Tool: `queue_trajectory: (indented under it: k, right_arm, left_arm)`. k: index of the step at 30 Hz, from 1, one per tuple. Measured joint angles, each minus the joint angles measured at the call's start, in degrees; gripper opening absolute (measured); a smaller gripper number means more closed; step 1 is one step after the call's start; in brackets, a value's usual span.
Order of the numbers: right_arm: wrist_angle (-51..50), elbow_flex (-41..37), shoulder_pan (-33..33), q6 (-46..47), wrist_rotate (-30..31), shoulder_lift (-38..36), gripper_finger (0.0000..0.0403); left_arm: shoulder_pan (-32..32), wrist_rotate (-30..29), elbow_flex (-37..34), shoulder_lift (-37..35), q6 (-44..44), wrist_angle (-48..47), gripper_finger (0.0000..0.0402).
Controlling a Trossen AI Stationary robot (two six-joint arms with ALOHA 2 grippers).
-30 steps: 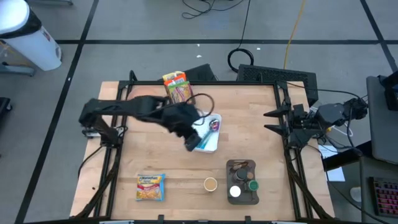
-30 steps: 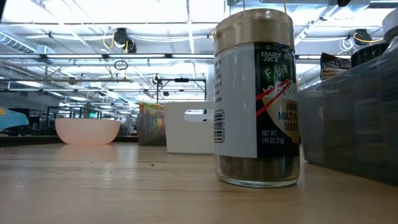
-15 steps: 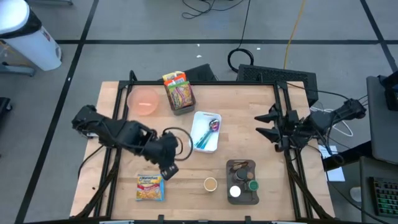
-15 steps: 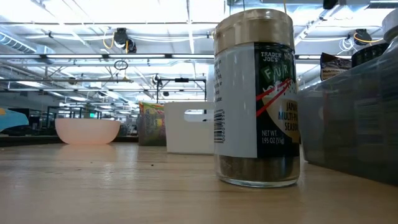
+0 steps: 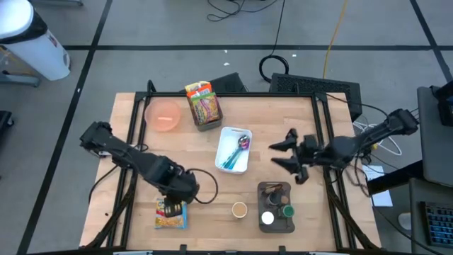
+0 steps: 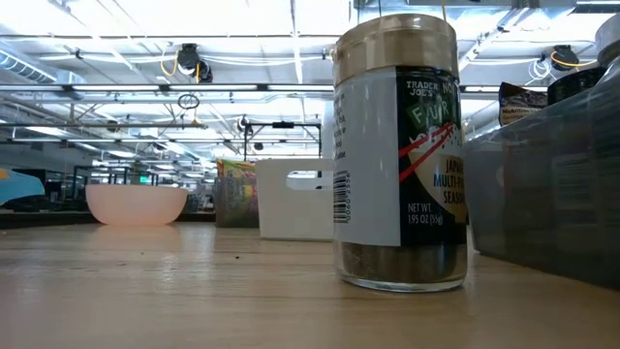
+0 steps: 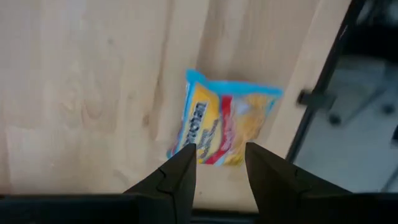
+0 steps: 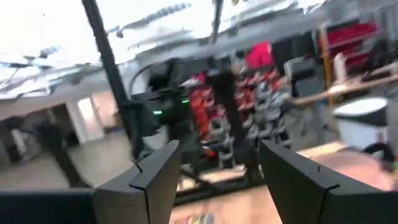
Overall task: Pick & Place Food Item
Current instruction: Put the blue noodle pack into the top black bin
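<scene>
The food item, a yellow noodle packet with a blue edge [image 5: 172, 220], lies flat on the wooden table near its front left. My left gripper [image 5: 172, 205] hangs over the packet's far end, fingers open and pointing down. In the left wrist view the packet [image 7: 227, 121] shows just beyond my open left gripper [image 7: 219, 154]; I see no touch. My right gripper [image 5: 280, 154] is open and empty above the table's right half, right of the white tray [image 5: 228, 167]; in the right wrist view the right gripper [image 8: 217, 155] points level into the room.
A pink bowl [image 5: 164, 115] and a dark bin with a snack bag [image 5: 203, 105] stand at the back. The white tray holds utensils. A spice jar [image 5: 240, 210] and a dark caddy of jars [image 5: 276, 207] stand at the front; the spice jar fills the low view [image 6: 399, 155].
My left gripper has swung from over the white tray toward the table's near left and come down over the noodle packet. My right gripper has reached from the table's right edge toward the centre. The packet has stayed where it was.
</scene>
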Motion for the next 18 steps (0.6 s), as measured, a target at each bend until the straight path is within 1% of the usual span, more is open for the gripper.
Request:
queue_trajectory:
  k: [4,8,13,18]
  right_arm:
    - [-0.49,3.68,-1.09,4.8,-3.69,7.38,0.021]
    - [-0.33,6.78,-2.6,9.21,-6.68,11.97,0.021]
    - [2.0,7.95,-4.22,11.05,-8.88,12.8,0.021]
    - [2.2,7.96,-5.42,11.5,-8.79,10.98,0.021]
  left_arm:
    - [2.01,5.29,-8.76,-0.03,9.92,7.12,0.0143]
    - [4.54,9.67,-15.88,-0.01,17.8,15.14,0.0143]
    - [8.56,15.3,-23.82,-1.05,25.16,24.46,0.0143]
    - [13.09,19.35,-29.85,-1.78,29.25,27.5,0.0143]
